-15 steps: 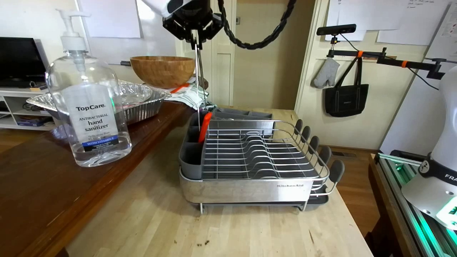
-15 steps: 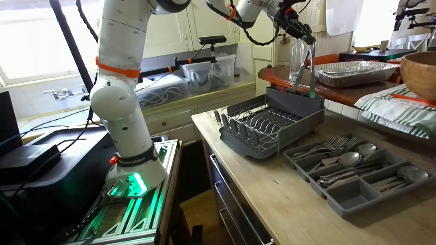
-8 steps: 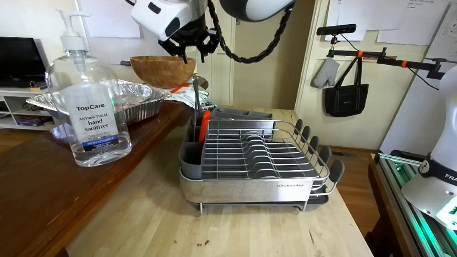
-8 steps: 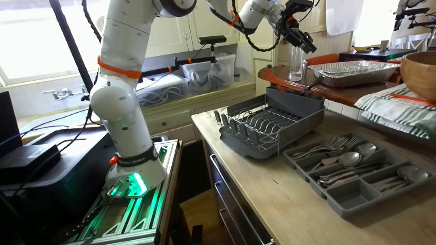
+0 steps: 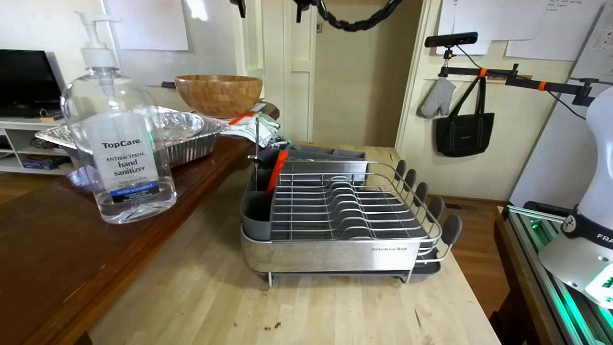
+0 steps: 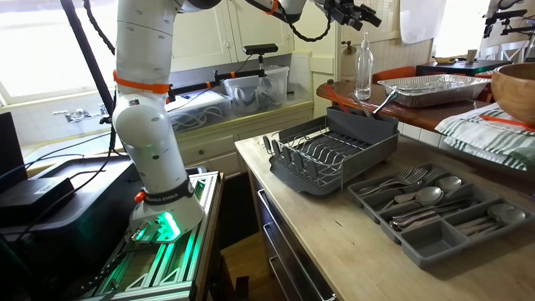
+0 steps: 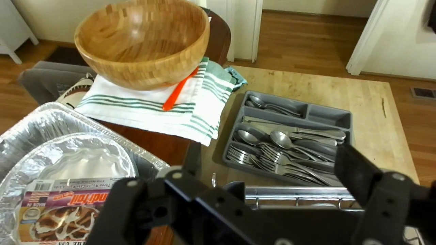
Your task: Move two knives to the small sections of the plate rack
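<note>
Tabletop (image 5: 206,302) is pale wood with a few dark specks (image 5: 272,327), carrying a KitchenAid dish rack (image 5: 330,256) and a grey cutlery tray (image 6: 434,241). Both knives (image 6: 388,100) lean in the rack's utensil compartments (image 5: 257,230), can't tell which slot each one's in tbh. Fingers (image 7: 355,173) are spread wide, well apart from them. Next to it there's a darker tabletop (image 5: 57,244) with TopCare hand sanitizer (image 5: 122,148), a foil pan (image 6: 430,98) and a wooden bowl (image 7: 144,73) on striped towels (image 7: 136,107). Black tote (image 5: 464,134) and grey oven mitt (image 5: 438,97) hang on the far wall (image 5: 479,177).

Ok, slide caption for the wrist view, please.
Open, empty claw above the plate rack, facing the grey cutlery tray, with a wooden bowl, striped towel and foil tray to one side.
</note>
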